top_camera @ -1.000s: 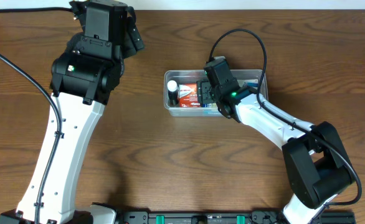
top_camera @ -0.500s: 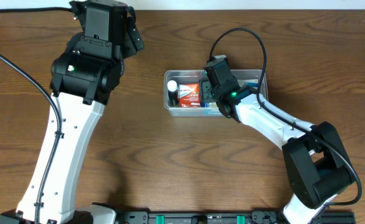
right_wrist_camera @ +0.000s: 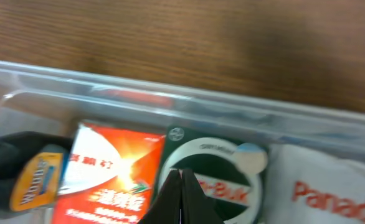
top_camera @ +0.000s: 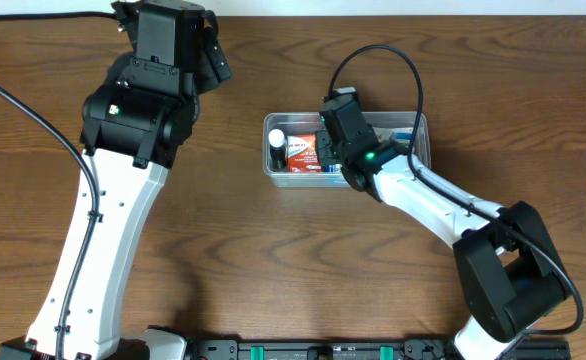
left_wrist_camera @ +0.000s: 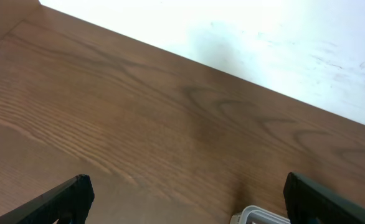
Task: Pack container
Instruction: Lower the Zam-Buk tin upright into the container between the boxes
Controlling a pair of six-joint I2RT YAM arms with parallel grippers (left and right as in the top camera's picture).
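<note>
The container point(top_camera: 293, 117) is a clear rectangular tub at the table's middle right, with small packs inside. My right gripper point(top_camera: 325, 152) hangs over its middle. In the right wrist view the right gripper point(right_wrist_camera: 181, 172) is shut, fingertips pressed together with nothing between them. It sits just above a dark green box point(right_wrist_camera: 226, 163), beside a red-orange box point(right_wrist_camera: 111, 174). The tub's clear wall point(right_wrist_camera: 170, 99) runs behind them. My left gripper point(top_camera: 211, 58) is open at the upper left, far from the tub. In the left wrist view, the left gripper point(left_wrist_camera: 189, 199) holds nothing, and one tub corner point(left_wrist_camera: 260, 216) shows.
Also in the tub are a white pack with red lettering point(right_wrist_camera: 322, 190) and a white-capped dark bottle with a yellow-blue label. The right arm's black cable point(top_camera: 383, 70) loops above the tub. A white wall point(left_wrist_camera: 263, 37) borders the table's far edge.
The right gripper's jaws have closed on nothing, and it has shifted slightly left over the tub. The left arm has not moved.
</note>
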